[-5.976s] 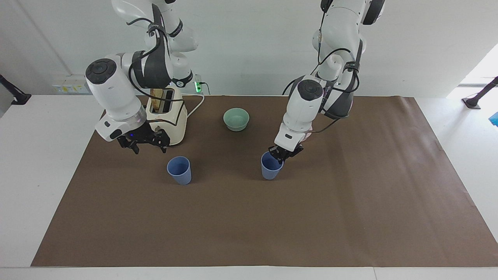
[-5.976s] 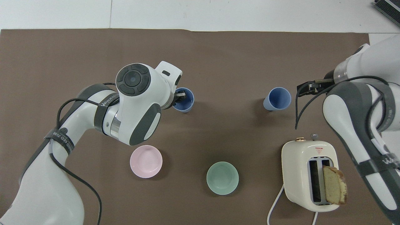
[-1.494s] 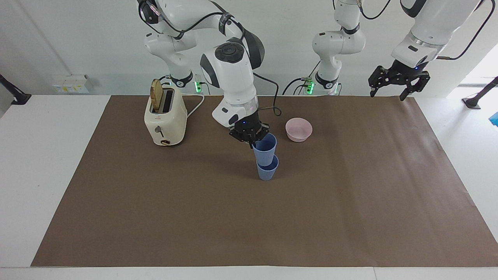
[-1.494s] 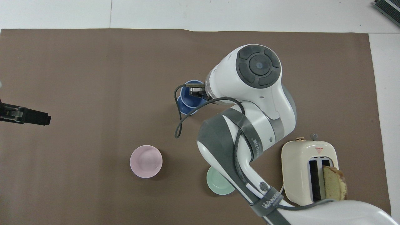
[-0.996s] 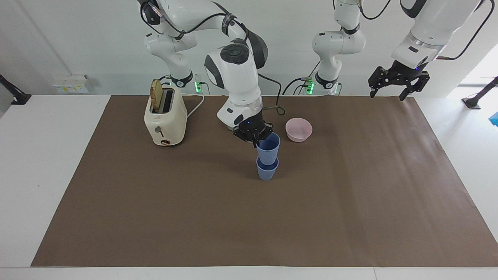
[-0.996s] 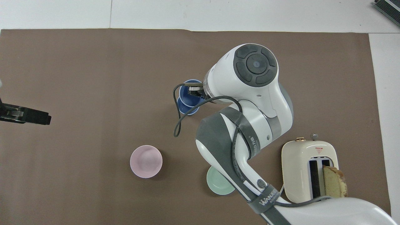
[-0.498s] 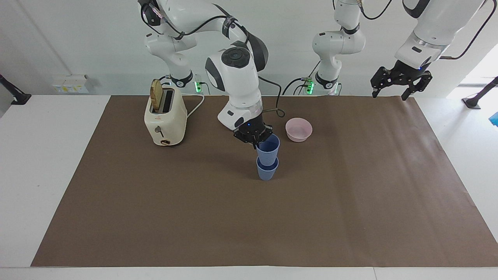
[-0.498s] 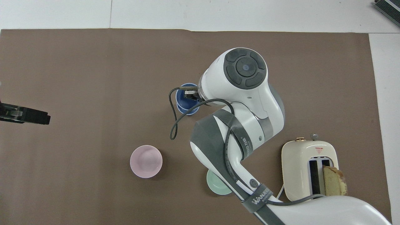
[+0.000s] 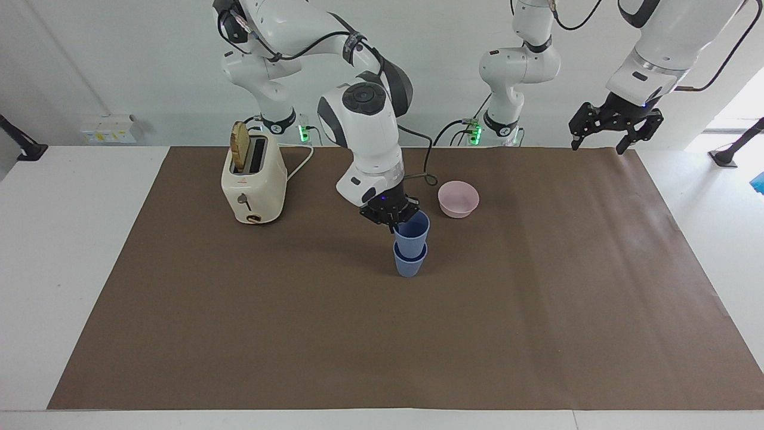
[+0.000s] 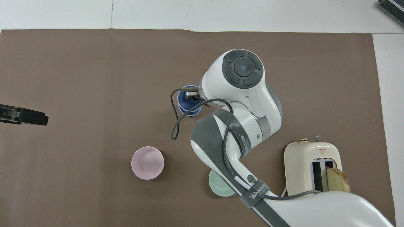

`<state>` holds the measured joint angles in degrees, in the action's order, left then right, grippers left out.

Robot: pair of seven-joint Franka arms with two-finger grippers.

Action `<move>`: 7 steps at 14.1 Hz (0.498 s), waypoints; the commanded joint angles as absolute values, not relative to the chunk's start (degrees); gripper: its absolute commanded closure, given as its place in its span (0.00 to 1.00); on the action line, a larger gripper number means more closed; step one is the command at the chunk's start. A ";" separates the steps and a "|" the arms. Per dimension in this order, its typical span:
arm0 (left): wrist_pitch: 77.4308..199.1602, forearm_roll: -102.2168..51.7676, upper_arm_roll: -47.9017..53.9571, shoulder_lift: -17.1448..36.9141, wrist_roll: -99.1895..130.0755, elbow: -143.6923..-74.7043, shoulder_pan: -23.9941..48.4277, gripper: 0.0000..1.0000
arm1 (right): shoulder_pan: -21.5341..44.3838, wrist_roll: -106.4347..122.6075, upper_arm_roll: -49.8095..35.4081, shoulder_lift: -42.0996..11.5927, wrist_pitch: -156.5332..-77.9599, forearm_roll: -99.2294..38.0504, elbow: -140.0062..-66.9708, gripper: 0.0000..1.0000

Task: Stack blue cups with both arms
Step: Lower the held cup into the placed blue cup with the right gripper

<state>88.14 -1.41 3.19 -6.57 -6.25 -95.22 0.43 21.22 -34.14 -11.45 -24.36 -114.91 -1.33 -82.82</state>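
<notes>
Two blue cups stand at the middle of the brown mat. The upper blue cup (image 9: 412, 229) sits upright, partly nested in the lower blue cup (image 9: 409, 264), which stands on the mat. My right gripper (image 9: 399, 221) is shut on the upper cup's rim on the side toward the right arm's end. In the overhead view one of its fingers (image 10: 191, 94) reaches inside the stacked cups (image 10: 186, 105). My left gripper (image 9: 600, 140) is open and empty, raised high over the left arm's end of the mat, where the arm waits. Its tip shows in the overhead view (image 10: 23, 116).
A cream toaster (image 9: 253, 179) with a bread slice stands toward the right arm's end. A pink bowl (image 9: 458, 199) sits beside the cups, slightly nearer to the robots. A pale green bowl (image 10: 217, 188) is partly covered by the right arm. The brown mat (image 9: 358, 346) covers the table.
My right gripper brought its cup over and lowered it into the other cup. Over the last second it sank a little deeper. The left arm let go earlier and stays raised.
</notes>
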 commanded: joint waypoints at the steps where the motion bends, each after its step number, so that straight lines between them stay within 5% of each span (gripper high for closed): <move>1: 87.28 -1.67 3.52 -6.77 -5.80 -95.01 -0.18 0.00 | 21.18 -34.72 -11.69 -25.66 -116.10 -0.70 -82.71 1.00; 7: 87.28 -1.67 3.52 -6.77 -5.80 -95.01 -0.18 0.00 | 21.18 -34.54 -11.69 -26.72 -118.30 -0.44 -83.67 1.00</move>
